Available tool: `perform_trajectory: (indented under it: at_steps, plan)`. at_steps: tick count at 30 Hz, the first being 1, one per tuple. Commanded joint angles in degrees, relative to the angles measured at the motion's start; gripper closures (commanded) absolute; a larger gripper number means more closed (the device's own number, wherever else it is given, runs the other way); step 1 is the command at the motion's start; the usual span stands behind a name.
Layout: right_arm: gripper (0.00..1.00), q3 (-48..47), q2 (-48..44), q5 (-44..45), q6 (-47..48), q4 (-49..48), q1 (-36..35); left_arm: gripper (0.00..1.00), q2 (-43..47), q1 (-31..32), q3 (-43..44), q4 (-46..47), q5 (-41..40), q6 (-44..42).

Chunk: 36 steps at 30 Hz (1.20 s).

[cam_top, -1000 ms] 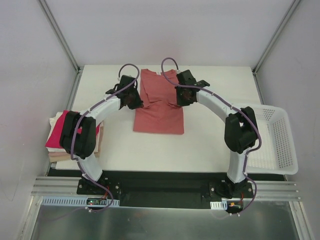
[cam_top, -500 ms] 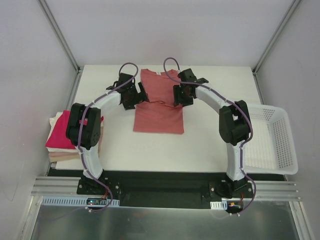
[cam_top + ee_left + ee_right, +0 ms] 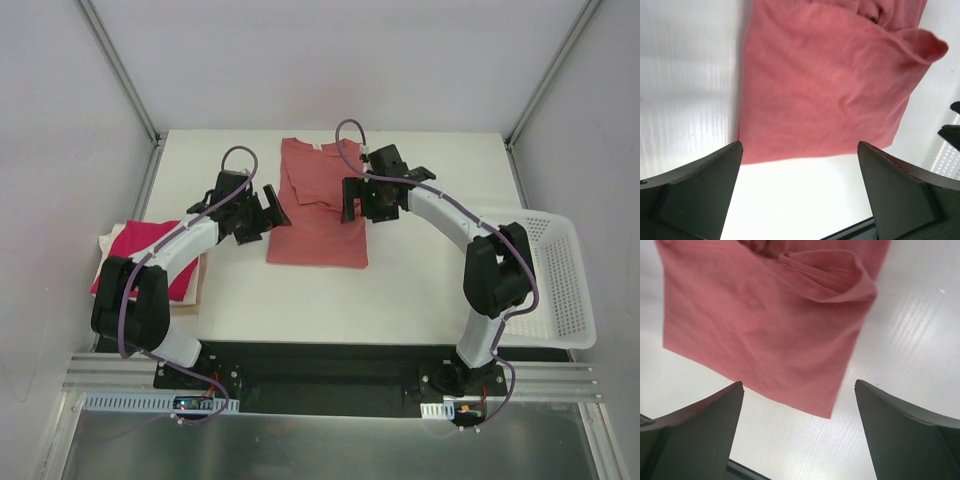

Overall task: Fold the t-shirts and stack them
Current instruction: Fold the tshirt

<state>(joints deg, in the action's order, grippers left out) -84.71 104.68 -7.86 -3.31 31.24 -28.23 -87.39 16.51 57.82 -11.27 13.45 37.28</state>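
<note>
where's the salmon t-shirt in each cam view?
Top external: salmon t-shirt at mid-table, toward the far edge.
Left wrist: salmon t-shirt fills the upper centre.
Right wrist: salmon t-shirt at upper left.
Shared landmark: its straight bottom hem against the white table.

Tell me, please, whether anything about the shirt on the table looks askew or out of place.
Only slightly: on the salmon t-shirt, the folded-in sleeves bulge up with curled edges rather than lying flat. Nothing else stands out.
</note>
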Motion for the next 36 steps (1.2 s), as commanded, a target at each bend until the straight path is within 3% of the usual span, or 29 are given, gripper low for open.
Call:
perform_trajectory:
  at_steps: [1,7,11,15,20,23,27,29,31,36]
  plan:
    - [0.03,-0.54,-0.28,-5.14,-1.87,-3.9,-2.0,0.01,6.52,0.28,-7.98,0.72,-0.26,2.71]
    - [0.03,-8.7,10.33,-4.01,-2.4,-5.23,-1.83,0.01,12.16,0.27,-13.96,1.07,-0.53,3.24]
    - [0.03,-23.18,20.54,-1.11,-2.14,-3.39,-0.17,0.01,12.34,0.19,-15.02,0.98,-1.5,2.98]
    - [0.03,-31.63,27.84,-0.49,-2.05,-0.13,1.77,0.01,12.42,0.19,-15.28,0.98,-0.8,2.8]
    - [0.03,-35.61,25.76,-3.92,0.84,0.13,3.7,0.01,12.6,0.19,-15.9,1.07,0.61,3.06]
    - [0.03,-34.13,19.96,-2.69,2.87,0.48,3.79,0.01,12.77,0.19,-16.51,1.25,0.17,3.33]
    - [0.03,-21.15,5.59,-0.14,2.26,-2.31,3.71,0.01,12.34,0.19,-16.86,1.51,-0.62,3.94]
    - [0.03,-8.15,-3.37,-0.23,0.42,-4.16,3.71,0.03,11.99,0.19,-17.83,2.04,-1.93,4.9]
    - [0.03,6.12,-9.38,-0.75,-2.73,-7.94,3.71,0.1,11.72,0.19,-18.53,2.65,-3.95,5.44]
    - [0.03,29.48,-24.08,-9.25,-10.04,-19.98,3.71,0.23,8.65,0.1,-18.01,4.67,-5.28,5.88]
